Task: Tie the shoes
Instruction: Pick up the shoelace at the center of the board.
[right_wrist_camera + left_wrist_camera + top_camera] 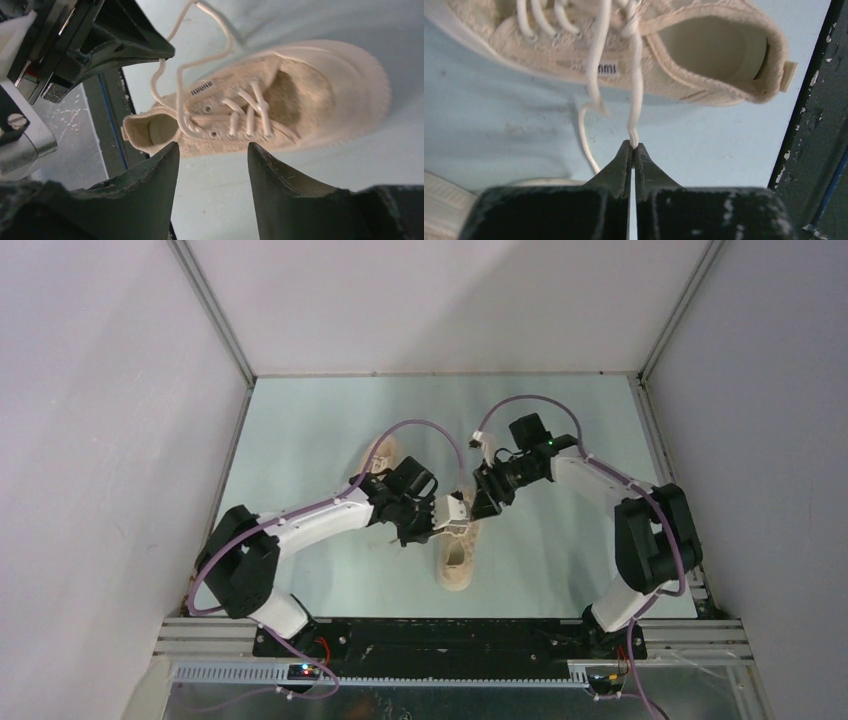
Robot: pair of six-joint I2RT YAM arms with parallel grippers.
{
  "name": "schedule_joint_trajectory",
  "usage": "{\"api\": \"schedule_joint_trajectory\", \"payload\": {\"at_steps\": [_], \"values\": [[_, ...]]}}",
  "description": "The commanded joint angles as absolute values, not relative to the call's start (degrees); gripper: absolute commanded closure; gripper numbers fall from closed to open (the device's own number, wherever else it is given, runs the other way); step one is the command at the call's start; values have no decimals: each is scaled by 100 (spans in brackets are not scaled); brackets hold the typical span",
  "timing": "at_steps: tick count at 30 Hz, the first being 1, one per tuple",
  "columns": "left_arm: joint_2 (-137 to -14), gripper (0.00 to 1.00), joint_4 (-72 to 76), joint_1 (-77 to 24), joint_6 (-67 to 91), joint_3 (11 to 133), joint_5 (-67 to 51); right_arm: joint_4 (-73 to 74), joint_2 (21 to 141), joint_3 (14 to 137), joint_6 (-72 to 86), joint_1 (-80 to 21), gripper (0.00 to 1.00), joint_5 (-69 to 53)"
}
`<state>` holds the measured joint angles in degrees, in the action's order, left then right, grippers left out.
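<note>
One cream-beige shoe (pixel 458 558) lies near the table's middle, heel toward the near edge. It fills the top of the left wrist view (pixel 704 55) and the middle of the right wrist view (pixel 280 100). My left gripper (pixel 633 146) is shut on one off-white lace (pixel 637 90) and holds it with some slack, off the shoe's side. The other lace (pixel 593 75) hangs loose. My right gripper (pixel 212 147) is open and empty, just beside the shoe. In the top view the left gripper (pixel 440 523) and right gripper (pixel 482 502) are close together over it. The second shoe (pixel 384 454) lies behind the left arm, partly hidden.
The black front rail (pixel 450 632) runs along the near edge and shows beside the shoe's heel (pixel 814 125). White walls enclose the pale blue table (pixel 560 420) on three sides. The second shoe's white sole (pixel 441 200) lies close to the left gripper.
</note>
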<state>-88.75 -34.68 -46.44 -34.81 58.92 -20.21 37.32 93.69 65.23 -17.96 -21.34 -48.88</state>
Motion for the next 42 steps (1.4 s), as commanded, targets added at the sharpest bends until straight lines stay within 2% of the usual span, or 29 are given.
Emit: {"api": "schedule_joint_trajectory", "payload": {"at_steps": [1,12,15,17,18,19,20,21,26,33,39,42], "values": [[-8541,100,-3289,-4474,-3006,5718,-2215,3206,9696,6768,-1617,-2396,44,-5676],[-8446,100,-3073,-4450,-2860,5501,-2310,3327,10221,6890,-1832,-2753,43,-5871],[-8434,100,-3059,-4454,-2857,5497,-2261,3320,10379,6929,-1828,-2919,46,-5643],[-8411,100,-3050,-4452,-2871,5473,-2217,3462,10483,7017,-1852,-2971,55,-5548],[-8406,100,-3056,-4445,-2893,5446,-2180,3509,10489,7033,-1812,-2971,69,-5465],[-8381,100,-3062,-4445,-2914,5435,-2154,3521,10465,7045,-1781,-2931,76,-5413],[-8370,100,-3088,-4446,-2994,5386,-2070,3535,10406,7051,-1682,-2898,91,-5284],[-8320,100,-3100,-4443,-3048,5356,-2015,3566,10362,7049,-1623,-2783,99,-5222],[-8048,100,-3280,-4442,-3541,4994,-1592,3703,9951,6958,-1425,-2165,100,-4890],[-7702,100,-3468,-4445,-3840,4553,-1459,4031,10060,6859,-1471,-1598,100,-4526],[-7957,100,-3593,-4473,-3814,4897,-1811,3828,10053,6856,-1147,-1699,100,-4409],[-8278,100,-3582,-4555,-3711,5311,-1997,3773,9882,6859,-974,-1529,97,-4426]]}}
